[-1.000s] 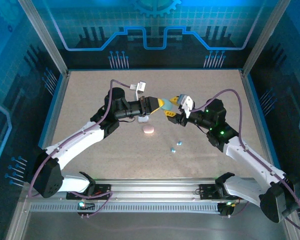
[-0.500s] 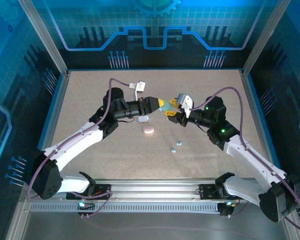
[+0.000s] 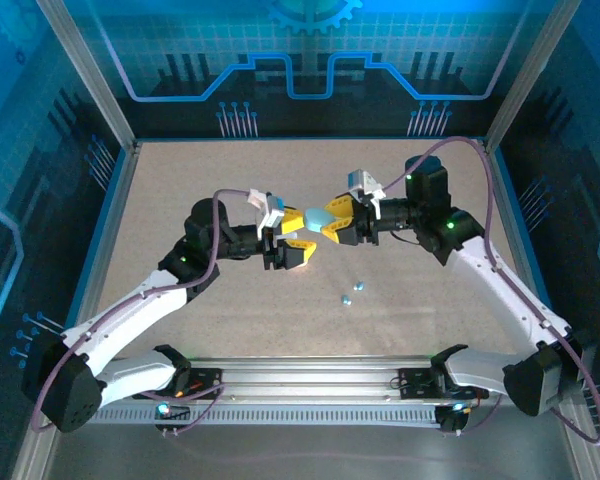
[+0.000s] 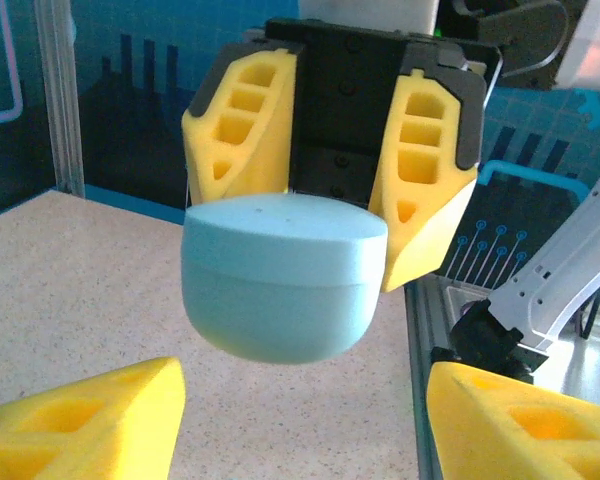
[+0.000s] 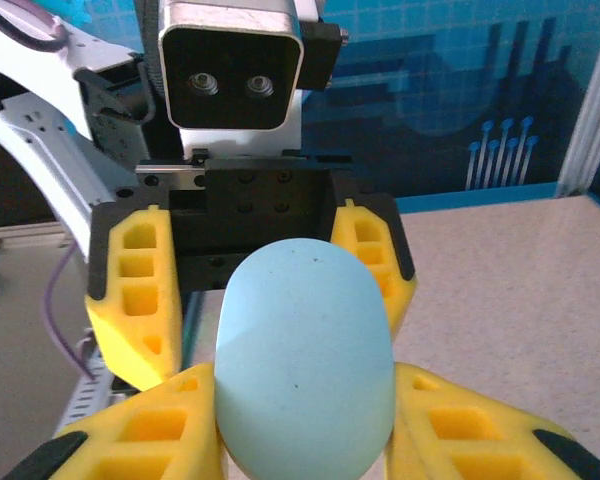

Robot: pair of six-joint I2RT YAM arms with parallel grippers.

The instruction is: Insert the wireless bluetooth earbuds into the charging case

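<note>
Risk: drop | right claw [image 3: 331, 221] alone pinches rounded teal case [image 3: 319, 215] aloft, left claw [image 3: 297, 237] spread empty | its smooth curve may slip | earbuds [image 3: 352, 293] lie on table [image 3: 180, 180] toward near edge

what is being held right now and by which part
The right gripper pinches the teal charging case by the sides of one end; the left gripper holds nothing.

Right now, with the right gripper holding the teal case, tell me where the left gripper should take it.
Take the teal case by its free end, which juts past the fingers of the right gripper. Bring the open left gripper straight in, head-on, closing across the two side walls; the right fingers occupy the far half, and the rounded underside would likely slip.
</note>
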